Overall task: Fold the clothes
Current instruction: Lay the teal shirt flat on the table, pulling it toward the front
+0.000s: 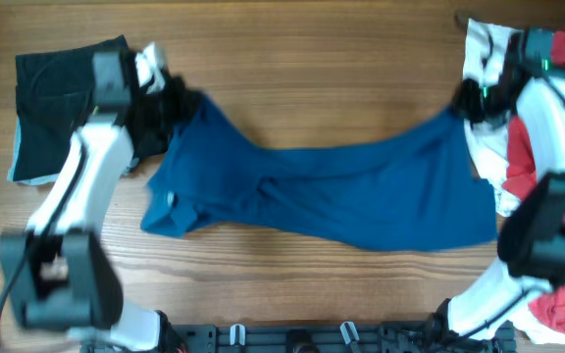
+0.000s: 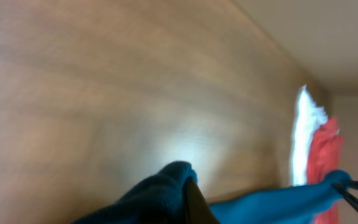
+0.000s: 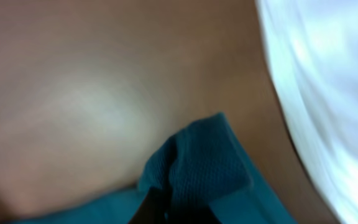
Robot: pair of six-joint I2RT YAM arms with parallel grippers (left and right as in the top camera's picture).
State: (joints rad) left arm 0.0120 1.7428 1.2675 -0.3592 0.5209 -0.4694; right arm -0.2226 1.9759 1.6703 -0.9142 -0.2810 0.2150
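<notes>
Robotics lab bench here: a bare wood-grain table (image 1: 292, 59), a white-and-black left robot arm (image 1: 86, 186) and matching right robot arm (image 1: 557, 127) rising from a black metal rail (image 1: 302, 338) at the near edge, a dark blue cloth shirt (image 1: 361, 196) strung between them, a plain pale wall (image 2: 328, 31) beyond.

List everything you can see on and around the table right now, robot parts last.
Dark blue short-sleeved cloth shirt: one, dark blue, mid-table, stretched between both grippers.
Black cloth garment: one, black, far left of the table.
White cloth garment: one, white, right edge.
Red cloth garment: at least one, red, right edge beside the white one.
Wooden table: one, brown, under everything.
Black rail: one, black, near edge.
Left gripper: one, black, shut on the shirt's left end.
Right gripper: one, black, shut on the shirt's right end.
</notes>
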